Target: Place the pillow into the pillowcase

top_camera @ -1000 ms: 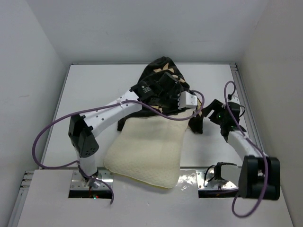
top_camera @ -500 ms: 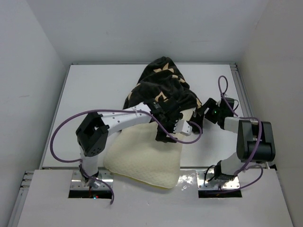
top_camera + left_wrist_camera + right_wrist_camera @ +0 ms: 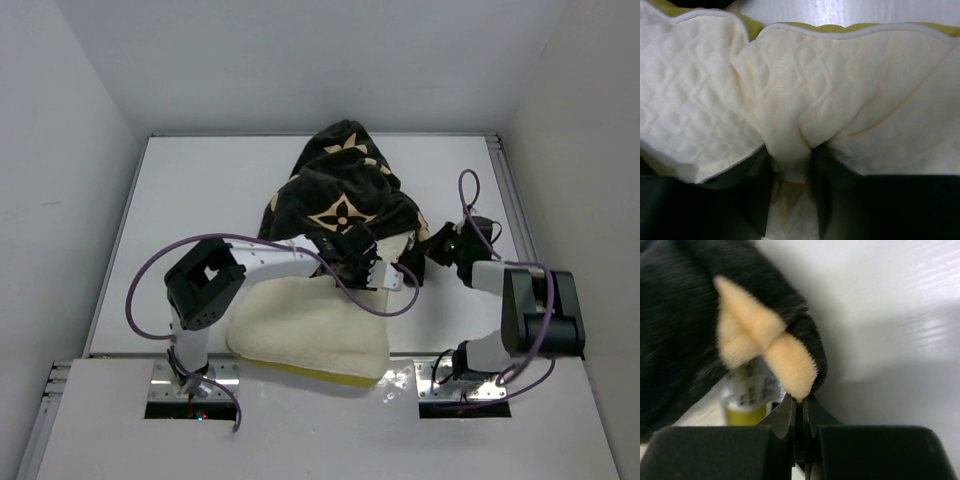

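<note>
The cream quilted pillow (image 3: pixel 305 330) lies at the table's near middle, its far end under the black pillowcase (image 3: pixel 340 195) with tan flower prints. My left gripper (image 3: pixel 388 277) sits at the pillow's far right corner. In the left wrist view it (image 3: pixel 790 172) is shut on a pinched fold of the pillow (image 3: pixel 840 90). My right gripper (image 3: pixel 420 255) is at the pillowcase's right edge. In the right wrist view it (image 3: pixel 800 401) is shut, with the fuzzy tan hem of the pillowcase (image 3: pixel 685 315) nipped at its tips. A white tag (image 3: pixel 747 387) shows behind the hem.
White walls enclose the white table (image 3: pixel 200 200) on three sides. A metal rail (image 3: pixel 512 200) runs along the right edge. Purple cables (image 3: pixel 150 275) loop off both arms. The pillow's yellow piping (image 3: pixel 320 375) reaches the near edge by the arm bases.
My left gripper came down and closed on the pillow's fabric. My right gripper closed on the pillowcase hem. The pillowcase now covers more of the pillow's far end.
</note>
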{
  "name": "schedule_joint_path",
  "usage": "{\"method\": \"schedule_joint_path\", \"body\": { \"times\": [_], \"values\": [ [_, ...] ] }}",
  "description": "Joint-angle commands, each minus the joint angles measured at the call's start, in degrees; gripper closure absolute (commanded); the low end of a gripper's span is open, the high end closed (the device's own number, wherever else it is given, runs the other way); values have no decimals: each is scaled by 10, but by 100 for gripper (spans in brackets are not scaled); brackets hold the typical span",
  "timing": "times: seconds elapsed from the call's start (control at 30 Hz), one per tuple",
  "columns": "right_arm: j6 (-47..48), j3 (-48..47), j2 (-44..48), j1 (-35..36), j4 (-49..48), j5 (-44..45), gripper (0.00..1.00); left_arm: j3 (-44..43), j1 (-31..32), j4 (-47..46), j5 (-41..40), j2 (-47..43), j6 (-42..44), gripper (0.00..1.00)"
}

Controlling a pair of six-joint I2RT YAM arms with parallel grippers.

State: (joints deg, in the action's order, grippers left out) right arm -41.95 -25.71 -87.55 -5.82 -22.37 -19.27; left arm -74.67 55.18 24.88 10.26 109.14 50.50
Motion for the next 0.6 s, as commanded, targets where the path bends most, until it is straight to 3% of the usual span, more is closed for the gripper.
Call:
{"method": "schedule_joint_path", "body": {
  "times": [0.0, 0.03, 0.3, 0.57],
  "values": [
    [14, 30, 134, 24, 20, 22, 100, 35, -25, -57, -72, 48, -47, 90],
    [16, 36, 158, 24, 30, 29, 100, 32, -31, -62, -76, 48, -66, 100],
    [29, 90, 340, 113, 152, 102, 100, -129, -139, -21, -51, 46, -288, 100],
    [30, 124, 425, 126, 260, 134, 100, -180, -208, 0, -24, 12, -337, 100]
  ]
}}
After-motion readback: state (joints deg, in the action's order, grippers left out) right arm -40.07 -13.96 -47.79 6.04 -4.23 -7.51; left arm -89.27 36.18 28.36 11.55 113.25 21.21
